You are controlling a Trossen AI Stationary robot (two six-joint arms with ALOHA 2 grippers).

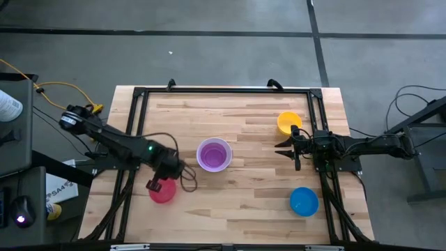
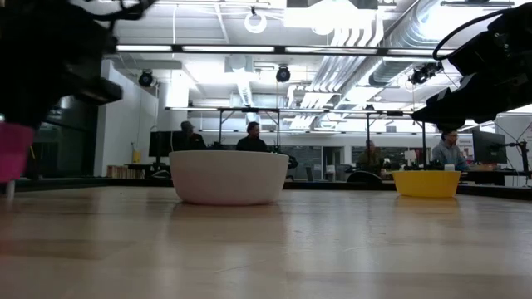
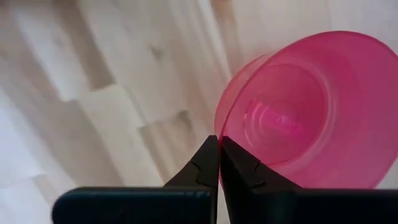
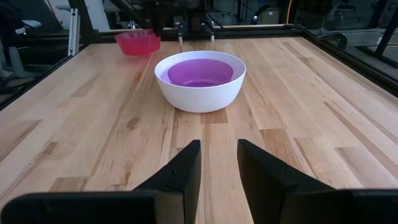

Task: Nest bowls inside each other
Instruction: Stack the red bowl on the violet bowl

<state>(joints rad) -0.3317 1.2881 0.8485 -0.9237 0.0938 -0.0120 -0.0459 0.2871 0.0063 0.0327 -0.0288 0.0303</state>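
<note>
The red-pink bowl (image 1: 163,192) hangs at the table's near left, with my left gripper (image 1: 155,185) shut on it; the low view shows it at the left edge (image 2: 12,151). A white bowl (image 1: 214,155) with the purple bowl (image 4: 200,73) nested inside rests on its base at the table's middle. The yellow bowl (image 1: 288,123) sits at the far right and the blue bowl (image 1: 304,201) at the near right. My right gripper (image 4: 219,155) waits open at the right side, pointing at the white bowl. My left gripper (image 3: 219,149) pinches the red-pink bowl's rim (image 3: 219,127) between its two fingers, one finger inside the bowl and one outside. The fingers come from above, pointing steeply down. The bowl is lifted clear of the table, its opening up and a little tilted.
A black frame (image 1: 223,90) runs along the table's far edge and down both sides. A cable (image 1: 187,183) loops beside my left gripper. Bare wood lies between the white bowl and the table's near edge. People sit in the room behind the table.
</note>
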